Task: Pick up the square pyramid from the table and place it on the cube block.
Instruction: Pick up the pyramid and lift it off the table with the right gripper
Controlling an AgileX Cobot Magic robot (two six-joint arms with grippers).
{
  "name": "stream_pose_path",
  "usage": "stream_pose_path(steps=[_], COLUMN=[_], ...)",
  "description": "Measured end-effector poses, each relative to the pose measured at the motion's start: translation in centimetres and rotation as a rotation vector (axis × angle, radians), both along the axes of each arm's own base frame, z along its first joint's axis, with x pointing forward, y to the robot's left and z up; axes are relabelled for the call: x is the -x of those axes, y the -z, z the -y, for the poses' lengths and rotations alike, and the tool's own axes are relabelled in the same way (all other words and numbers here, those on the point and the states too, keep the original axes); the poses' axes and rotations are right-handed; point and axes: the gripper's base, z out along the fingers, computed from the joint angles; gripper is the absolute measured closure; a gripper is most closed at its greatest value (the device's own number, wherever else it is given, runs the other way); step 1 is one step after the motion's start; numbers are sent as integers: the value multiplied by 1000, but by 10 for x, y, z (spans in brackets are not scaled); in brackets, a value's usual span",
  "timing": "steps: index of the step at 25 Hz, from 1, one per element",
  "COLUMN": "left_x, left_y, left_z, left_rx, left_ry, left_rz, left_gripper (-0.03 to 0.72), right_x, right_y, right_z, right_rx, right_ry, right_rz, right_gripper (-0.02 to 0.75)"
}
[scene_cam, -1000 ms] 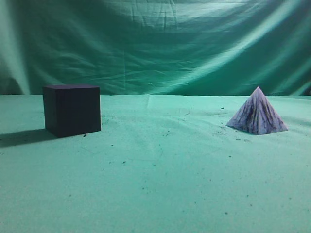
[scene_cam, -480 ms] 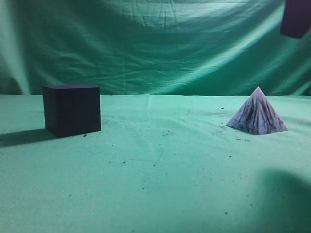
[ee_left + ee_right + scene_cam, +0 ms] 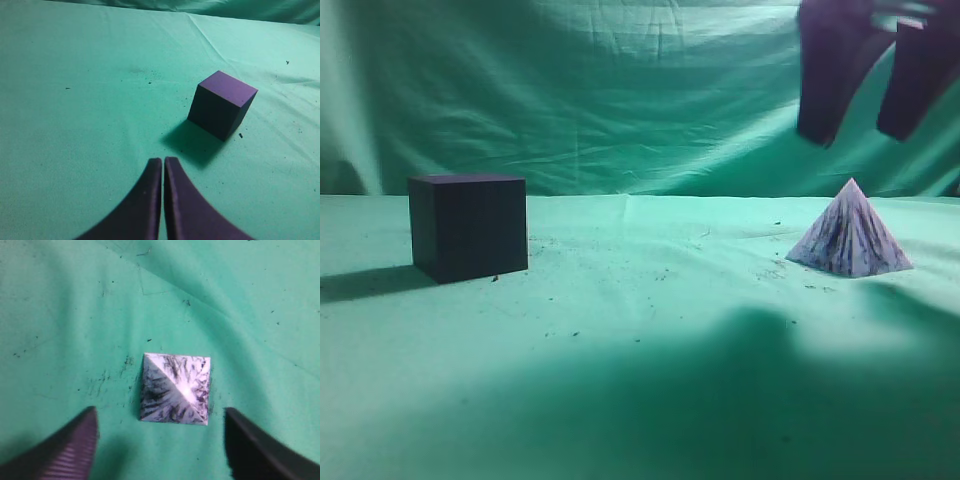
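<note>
The square pyramid (image 3: pixel 851 238), white with dark purple streaks, sits on the green cloth at the right. In the right wrist view it (image 3: pixel 175 389) lies just ahead of the gap between the fingers. The dark purple cube block (image 3: pixel 468 225) stands at the left; it also shows in the left wrist view (image 3: pixel 221 104). My right gripper (image 3: pixel 865 130) hangs open above the pyramid, clear of it; its fingers stand wide apart in its own view (image 3: pixel 159 412). My left gripper (image 3: pixel 163 161) is shut and empty, short of the cube and to its left; it is out of the exterior view.
Green cloth (image 3: pixel 640 330) covers the table and hangs as a backdrop (image 3: pixel 620 90). A broad shadow of the right arm lies over the cloth in front. Dark specks are scattered on the cloth.
My right gripper has come down into the exterior view from the upper right and now hangs above the pyramid. Its shadow has spread over the front of the cloth. Cube and pyramid have not moved.
</note>
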Motion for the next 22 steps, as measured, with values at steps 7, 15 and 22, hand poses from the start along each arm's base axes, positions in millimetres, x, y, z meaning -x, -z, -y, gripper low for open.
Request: stream_pose_path(steps=[7, 15, 22], left_x=[0, 0, 0], left_y=[0, 0, 0], left_z=[0, 0, 0], left_rx=[0, 0, 0], left_ry=[0, 0, 0], left_rz=[0, 0, 0], left_gripper=[688, 688, 688], right_x=[-15, -24, -30], right_y=[40, 77, 82], right_z=[-8, -12, -14], right_rx=[32, 57, 58], right_ry=[2, 27, 30], right_rz=[-67, -138, -133], right_gripper=[93, 93, 316])
